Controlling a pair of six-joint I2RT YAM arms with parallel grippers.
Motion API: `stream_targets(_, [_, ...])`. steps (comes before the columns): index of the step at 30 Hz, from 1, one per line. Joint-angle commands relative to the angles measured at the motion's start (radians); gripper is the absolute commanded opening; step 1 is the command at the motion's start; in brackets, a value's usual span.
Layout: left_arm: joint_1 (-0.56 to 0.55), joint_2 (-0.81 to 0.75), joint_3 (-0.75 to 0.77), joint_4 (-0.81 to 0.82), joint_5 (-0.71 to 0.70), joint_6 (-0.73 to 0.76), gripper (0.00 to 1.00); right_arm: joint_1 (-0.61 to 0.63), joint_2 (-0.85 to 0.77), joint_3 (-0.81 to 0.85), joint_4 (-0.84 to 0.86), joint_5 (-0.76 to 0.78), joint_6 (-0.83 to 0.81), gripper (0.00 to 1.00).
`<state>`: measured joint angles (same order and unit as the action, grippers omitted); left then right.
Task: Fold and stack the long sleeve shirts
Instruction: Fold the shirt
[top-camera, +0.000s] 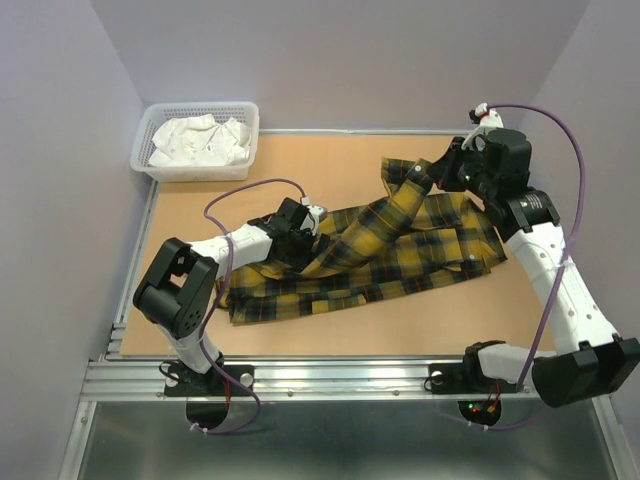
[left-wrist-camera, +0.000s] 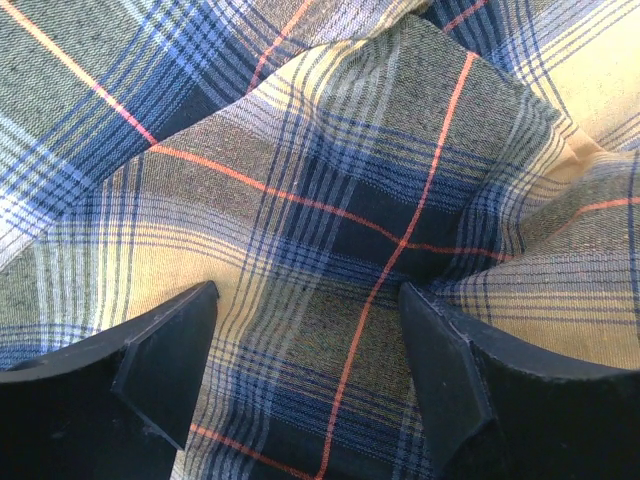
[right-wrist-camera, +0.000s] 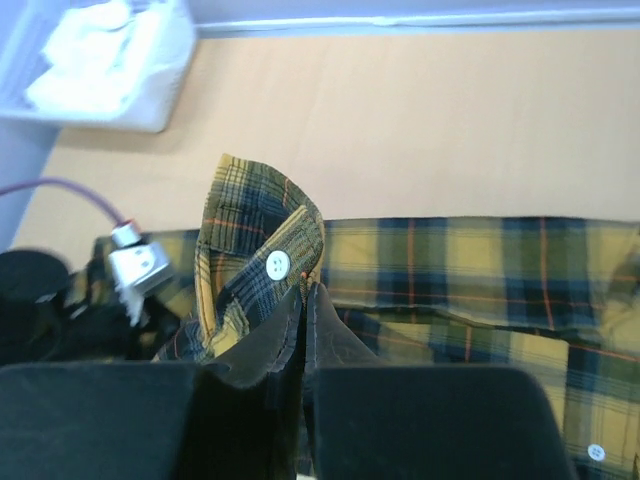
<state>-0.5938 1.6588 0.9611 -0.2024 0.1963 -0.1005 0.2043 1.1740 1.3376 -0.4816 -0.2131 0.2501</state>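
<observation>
Shirt (top-camera: 400, 262) lies long-ways left to right; right pincer (right-wrist-camera: 303, 300) clamps its cuff (right-wrist-camera: 262, 262) above the right end, left pincer (left-wrist-camera: 307, 300) gapes wide over the middle.

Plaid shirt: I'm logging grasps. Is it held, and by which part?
The right hand pinches the plaid shirt by its buttoned sleeve cuff; the left hand is open.

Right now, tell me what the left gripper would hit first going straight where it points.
The yellow plaid flannel shirt; its cloth fills the view ahead of the open left gripper, apparently very close.
</observation>
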Motion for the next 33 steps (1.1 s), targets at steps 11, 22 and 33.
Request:
stream_targets(11, [0.156, -0.056, 0.087, -0.040, 0.018, -0.080, 0.95, 0.001, 0.216, -0.103, 0.074, 0.527, 0.101, 0.01])
stream_targets(22, [0.318, -0.261, 0.054, -0.069, -0.115, -0.179, 0.97, -0.028, 0.369, -0.104, 0.074, 0.647, 0.175, 0.01])
stream_targets(33, [0.333, -0.257, -0.053, -0.029, -0.130, -0.243, 0.96, -0.095, 0.326, -0.228, 0.208, 0.621, 0.296, 0.01])
